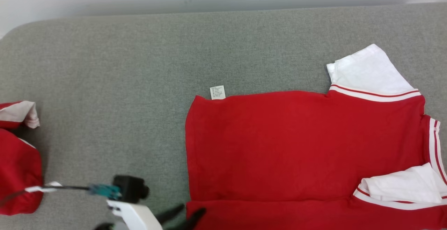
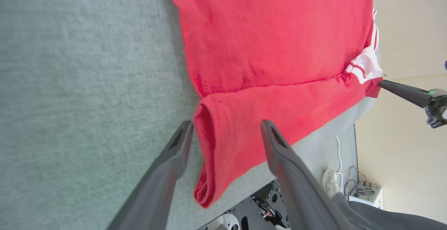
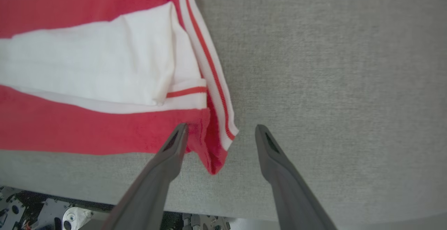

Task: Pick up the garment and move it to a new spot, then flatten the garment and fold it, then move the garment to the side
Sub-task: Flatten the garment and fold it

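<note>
The red garment (image 1: 297, 142) lies flat on the grey padded surface (image 1: 104, 65), its near edge cut off. The left gripper (image 2: 225, 132) and right gripper (image 3: 220, 132) stand spread around its corners, pinching nothing.

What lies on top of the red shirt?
A white sleeve lies folded on the shirt, at its right end. The fabric under the sleeve is covered.

The shirt (image 1: 297, 146) lies on the right part of the table (image 1: 104, 65), its care label (image 1: 217, 92) jutting from the far left corner. One sleeve (image 1: 366, 71) sticks out behind; the other sleeve (image 1: 405, 184) lies on the shirt, near right. A second garment (image 1: 17, 167) sits well apart, far left. The left gripper (image 2: 227, 123) straddles the shirt's near left corner, and the right gripper (image 3: 220, 127) straddles the near right.
</note>
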Tool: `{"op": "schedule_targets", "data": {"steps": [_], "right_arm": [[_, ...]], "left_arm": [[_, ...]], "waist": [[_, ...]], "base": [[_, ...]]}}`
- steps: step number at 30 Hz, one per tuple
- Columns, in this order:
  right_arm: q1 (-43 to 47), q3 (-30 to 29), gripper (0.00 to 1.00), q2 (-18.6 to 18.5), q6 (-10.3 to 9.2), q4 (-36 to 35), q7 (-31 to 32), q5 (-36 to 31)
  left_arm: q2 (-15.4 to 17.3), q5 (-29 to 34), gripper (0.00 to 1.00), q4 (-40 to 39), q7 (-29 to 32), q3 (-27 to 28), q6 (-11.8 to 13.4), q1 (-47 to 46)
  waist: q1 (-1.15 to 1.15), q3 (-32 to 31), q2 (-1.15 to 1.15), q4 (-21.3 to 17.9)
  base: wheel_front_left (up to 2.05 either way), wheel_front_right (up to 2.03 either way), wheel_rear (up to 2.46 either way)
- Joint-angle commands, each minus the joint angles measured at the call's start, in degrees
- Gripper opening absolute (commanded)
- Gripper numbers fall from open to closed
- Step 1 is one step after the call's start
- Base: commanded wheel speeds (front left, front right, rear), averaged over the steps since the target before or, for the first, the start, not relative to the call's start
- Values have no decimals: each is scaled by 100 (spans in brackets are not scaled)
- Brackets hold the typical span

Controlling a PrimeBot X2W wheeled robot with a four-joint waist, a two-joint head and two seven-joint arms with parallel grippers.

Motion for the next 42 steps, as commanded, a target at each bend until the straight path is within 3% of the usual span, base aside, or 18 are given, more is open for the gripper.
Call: {"op": "schedule_targets", "data": {"steps": [1,5,9,14,21,31,42], "right_arm": [[-116,-131,100,-61,-15,-62,-24,55],[-576,-593,100,-133,-14,-336,13,184],[-1582,-673,100,-106,-13,-476,46,13],[-3096,-103,100,-78,-13,-165,241,-737],[-4631,630,100,181,-13,750,291,-1500],[-5370,1335,100,234,-13,1704,-14,-1735],[-5603,1760,100,407,-6,2024,62,-1383]], "left_arm": [[103,43,100,-97,-30,98,51,-95],[276,107,100,-346,13,457,181,-508],[87,244,100,-153,27,560,172,-1383],[-418,406,100,447,73,323,50,-2564],[-815,627,100,1146,105,-35,-279,-3469],[-1024,635,100,1537,215,-325,-458,-3706],[-1059,640,100,1721,332,-422,-527,-3911]], "waist": [[0,28,0,-2],[0,299,0,40],[0,768,0,169],[0,1302,0,422],[0,1719,0,713],[0,1803,0,807],[0,1838,0,739]], "base": [[0,0,0],[0,0,0],[0,0,0],[0,0,0],[0,0,0],[0,0,0],[0,0,0]]}}
